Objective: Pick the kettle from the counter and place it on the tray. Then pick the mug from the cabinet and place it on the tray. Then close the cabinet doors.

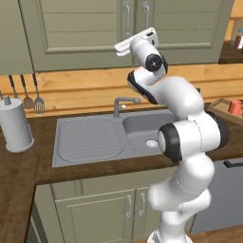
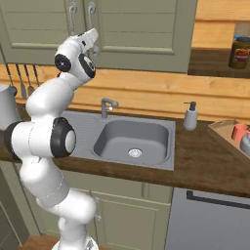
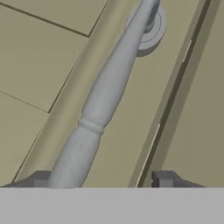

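In the left base view you see the arm raised to the cabinet doors (image 1: 128, 28), which stand shut, with the hand close to the two curved silver handles (image 1: 127, 18); below lie the counter (image 1: 19, 175), the grey sink (image 1: 114, 135) with its tap (image 1: 122, 103), a white paper-towel roll (image 1: 14, 124) on the left and utensils (image 1: 29, 92) hanging on the wall. At the far right edge the tray (image 1: 219, 105) holds the orange-red mug (image 1: 234, 107). In the right base view you find the same hand up against the door handles (image 2: 73, 14), a white soap dispenser (image 2: 190, 116) standing on the counter (image 2: 205, 161) right of the sink (image 2: 132, 139), and the tray (image 2: 220, 128) at the right edge with the mug (image 2: 239, 132) on it — a sliver of grey just beside the mug may be the kettle, but you cannot tell. A dark jar (image 2: 239, 51) sits on a shelf upper right; its label is too blurred to read. In the hand view the gripper (image 3: 103, 179) is released, its fingertips (image 3: 164, 179) spread — the silver bar handle (image 3: 109, 96) runs diagonally down to the left tip, which seems to touch it, while the right tip stands apart on the other side of the seam between the doors.
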